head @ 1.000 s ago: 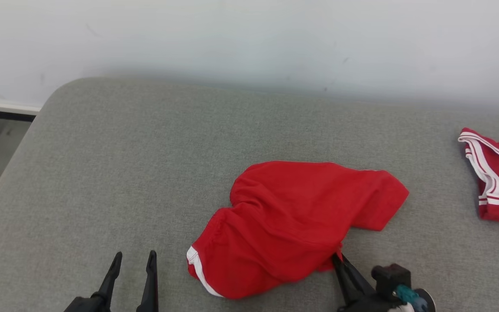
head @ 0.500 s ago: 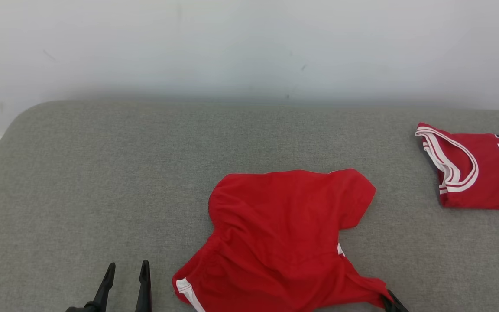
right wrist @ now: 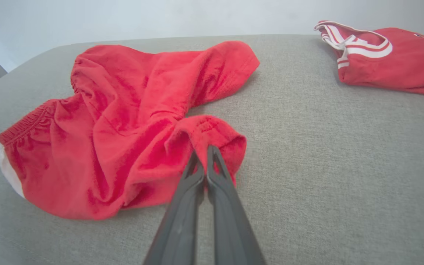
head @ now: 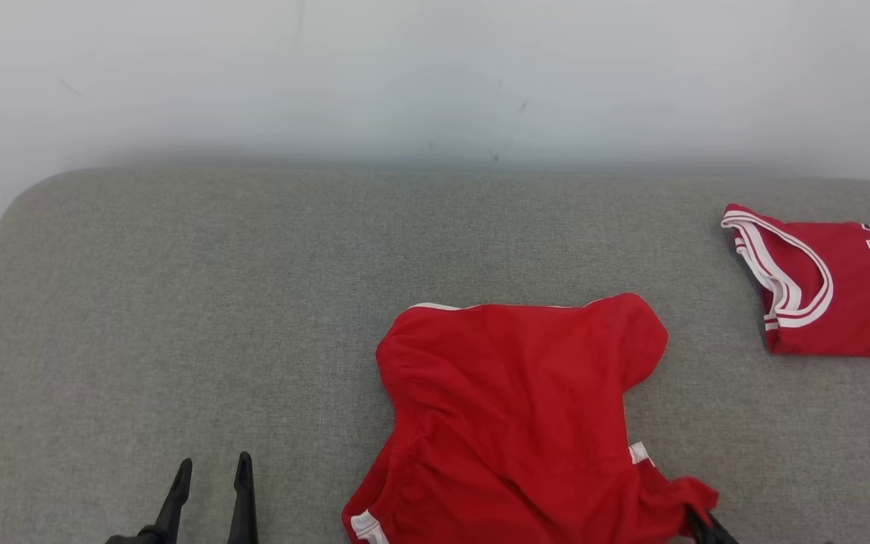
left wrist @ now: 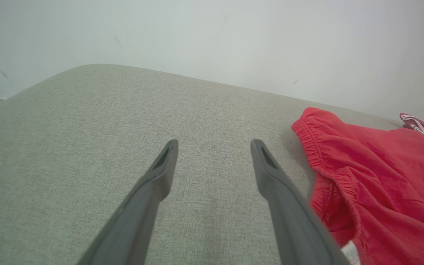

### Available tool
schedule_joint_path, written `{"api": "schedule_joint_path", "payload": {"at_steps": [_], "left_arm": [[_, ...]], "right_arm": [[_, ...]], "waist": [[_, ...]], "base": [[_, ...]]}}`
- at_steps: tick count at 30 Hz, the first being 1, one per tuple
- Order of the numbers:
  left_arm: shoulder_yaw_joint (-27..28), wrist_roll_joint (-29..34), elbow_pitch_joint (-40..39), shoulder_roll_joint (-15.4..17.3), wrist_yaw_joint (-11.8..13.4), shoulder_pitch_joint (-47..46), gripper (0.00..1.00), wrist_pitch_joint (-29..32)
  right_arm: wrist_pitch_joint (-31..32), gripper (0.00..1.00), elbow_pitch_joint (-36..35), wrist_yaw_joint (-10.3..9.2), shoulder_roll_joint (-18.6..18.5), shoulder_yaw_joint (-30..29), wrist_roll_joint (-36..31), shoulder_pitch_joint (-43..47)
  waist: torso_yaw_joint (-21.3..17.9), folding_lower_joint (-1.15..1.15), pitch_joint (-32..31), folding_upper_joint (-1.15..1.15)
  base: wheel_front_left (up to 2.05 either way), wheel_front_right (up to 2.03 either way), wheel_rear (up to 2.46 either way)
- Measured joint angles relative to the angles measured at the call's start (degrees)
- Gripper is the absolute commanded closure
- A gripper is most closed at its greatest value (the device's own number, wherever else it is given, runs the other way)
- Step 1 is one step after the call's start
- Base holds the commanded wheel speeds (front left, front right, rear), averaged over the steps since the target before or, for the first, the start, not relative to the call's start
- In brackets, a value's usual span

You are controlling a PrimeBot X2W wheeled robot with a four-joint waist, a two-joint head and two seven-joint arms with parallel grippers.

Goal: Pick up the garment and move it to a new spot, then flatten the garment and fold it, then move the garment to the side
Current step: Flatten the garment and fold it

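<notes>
While the left tool (head: 213,461) stands at the lower left of the head view, its two dark fingers (left wrist: 149,195) are spread wide apart with nothing between them. Its wrist view shows bare grey cloth of the surface (head: 178,302) beneath and ahead of the left tool (left wrist: 214,143); the tips are held clear above that cloth. A pale wall (head: 405,75) rises behind the far edge of the surface.

Just right of the left tool lies the garment (head: 510,408), a pair of red shorts, rumpled and spread on the surface right of the middle of the head view, its near part running off the bottom edge. In the left wrist view its gathered elastic waistband (left wrist: 313,143) faces the tool's right finger, near it but apart. A strip of white trim (head: 363,525) shows at the garment's near left corner.

At the garment's near right corner, the right tool (head: 699,521) has its jaws pressed together on a bunched fold of the red cloth. From its own wrist view the right tool (right wrist: 204,151) pinches that fold, which stands up in a small hump, and the rest of the garment (right wrist: 123,129) trails away to the left, lying on the surface.

Farther right, well apart from the garment, a red jersey (head: 835,302) with white-striped edging and dark lettering lies folded near the surface's far right edge.
</notes>
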Motion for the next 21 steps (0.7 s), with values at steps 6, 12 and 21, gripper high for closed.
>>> {"api": "schedule_joint_path", "payload": {"at_steps": [6,12,21], "left_arm": [[-0.1,-0.2,0.1,0.0,0.0,-0.2,0.00,0.0],[-1.2,-0.2,0.4,0.0,0.0,-1.6,0.00,0.0],[-4.6,-1.4,1.8,0.0,0.0,-4.1,0.00,0.0]], "right_arm": [[1.0,1.00,-0.8,0.00,-0.7,3.8,1.7,-6.2],[2.2,1.00,7.6,0.00,-3.3,9.6,2.3,-23.0],[-0.7,1.00,32.3,0.00,-0.8,13.5,3.8,-43.8]], "waist": [[0.5,0.00,0.5,0.00],[1.5,0.00,1.4,0.00],[4.8,0.00,2.5,0.00]], "base": [[0.00,0.00,0.00],[0.00,0.00,0.00],[0.00,0.00,0.00]]}}
